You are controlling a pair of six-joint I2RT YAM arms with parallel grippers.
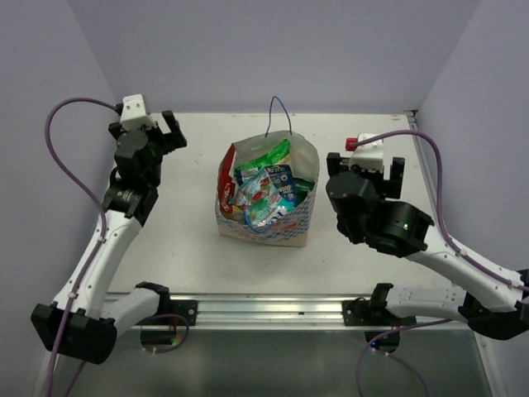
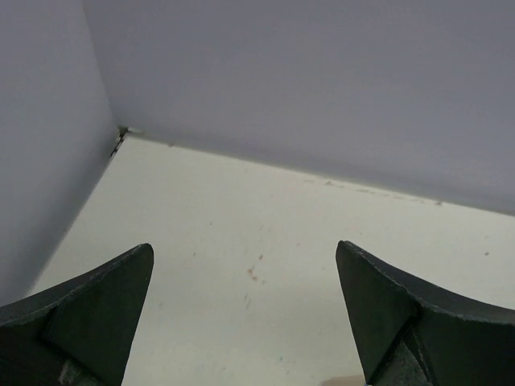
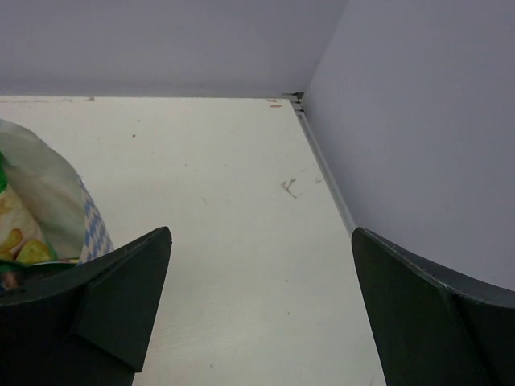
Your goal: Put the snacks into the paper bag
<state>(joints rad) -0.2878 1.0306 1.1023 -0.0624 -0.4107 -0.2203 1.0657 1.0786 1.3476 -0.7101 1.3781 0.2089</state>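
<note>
The snacks (image 1: 264,194) sit inside the paper bag (image 1: 285,231), so the left fingers (image 2: 88,314) and right fingers (image 3: 113,305) stand wide apart, empty, on either side of it.

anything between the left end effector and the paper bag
Nothing: only bare table between left end effector and paper bag, seen in the top external view.
</note>
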